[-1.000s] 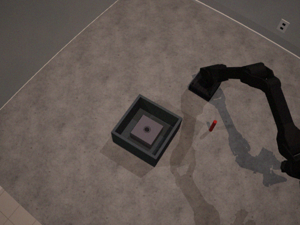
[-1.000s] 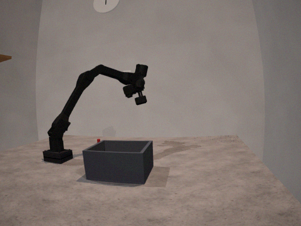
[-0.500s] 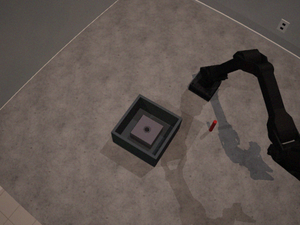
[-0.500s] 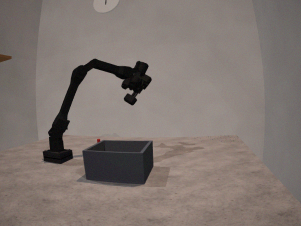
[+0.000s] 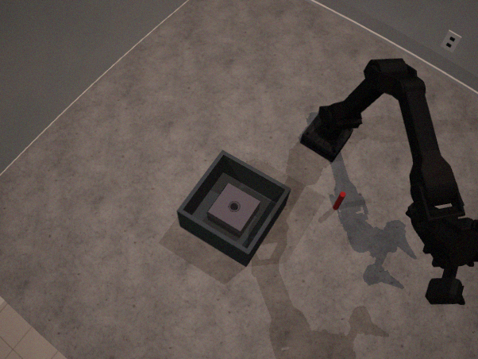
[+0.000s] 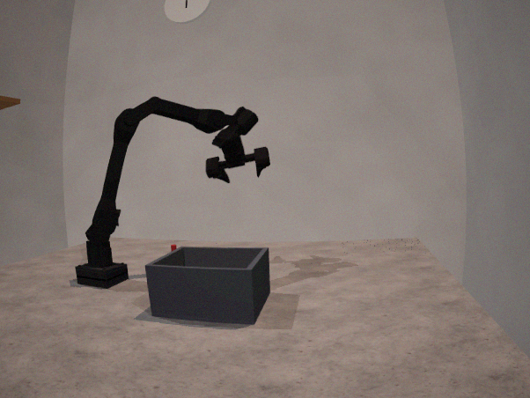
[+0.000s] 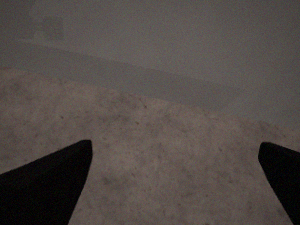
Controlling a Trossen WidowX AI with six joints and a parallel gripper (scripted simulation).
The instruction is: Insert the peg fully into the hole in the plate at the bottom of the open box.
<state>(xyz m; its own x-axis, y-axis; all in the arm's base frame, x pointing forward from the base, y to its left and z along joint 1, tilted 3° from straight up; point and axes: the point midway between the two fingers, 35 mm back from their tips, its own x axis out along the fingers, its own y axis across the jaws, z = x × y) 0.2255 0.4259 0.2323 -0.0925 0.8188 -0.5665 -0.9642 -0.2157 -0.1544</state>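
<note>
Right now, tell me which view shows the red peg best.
The top view: the peg shows whole, standing on the table apart from the box, nothing covering it. The exterior view shows only its red tip above the box's far wall. The wrist view misses it, showing bare table between the open fingers.

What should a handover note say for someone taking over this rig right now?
Gripper: open, empty, held high above the table.
Peg: red, on the table beside the box, to the right of it in the top view; untouched.
Box: open, with the plate on its floor; the hole is empty.
Done: nothing yet beyond opening the fingers.
Left: go down to the peg, grasp it, carry it over the box, push it fully into the hole, release, without shifting the box.
</note>
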